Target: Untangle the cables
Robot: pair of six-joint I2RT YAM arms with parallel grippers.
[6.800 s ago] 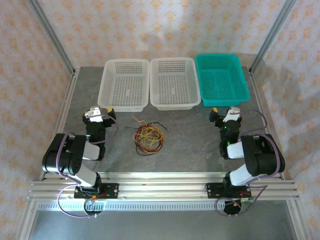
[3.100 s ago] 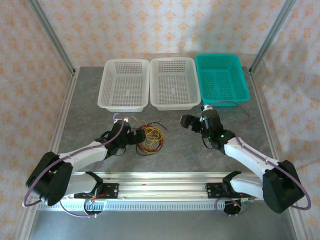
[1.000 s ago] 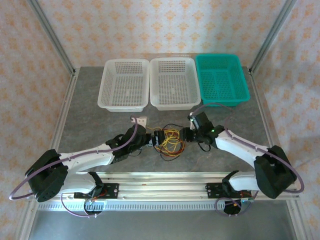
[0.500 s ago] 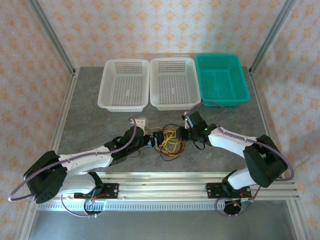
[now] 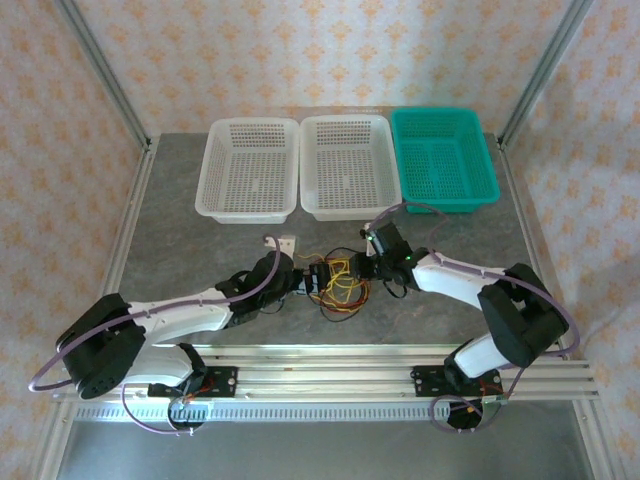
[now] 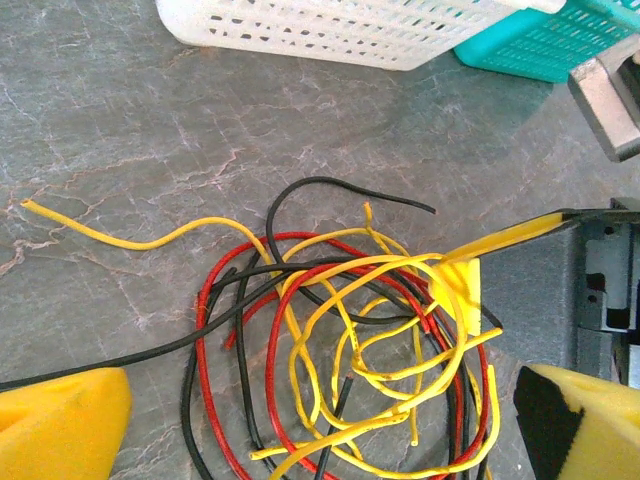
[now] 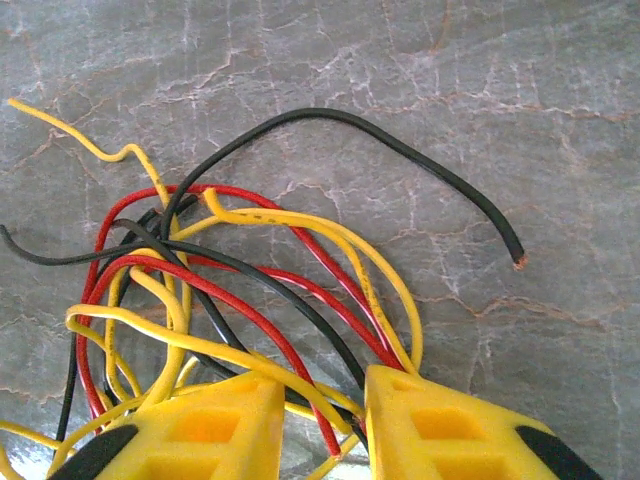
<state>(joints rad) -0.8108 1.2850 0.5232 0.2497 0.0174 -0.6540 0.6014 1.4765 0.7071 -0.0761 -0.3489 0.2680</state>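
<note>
Work stands at the grasping step: the cables (image 5: 338, 285) lie tangled on the near middle of the table (image 5: 200, 250), the left tool (image 5: 308, 280) spread wide and released at their left, the right tool (image 5: 367, 268) narrowed around several strands at their right, whether pinching them cannot be told, so the next move likely calls for a firm pinch and a gentle outward pull.

cables (image 7: 240, 290): red, black, yellow tangle on grey marbled worktop (image 7: 480, 100)
right hand (image 7: 325, 400): yellow fingers (image 7: 200, 430) nearly together, strands running between
</note>
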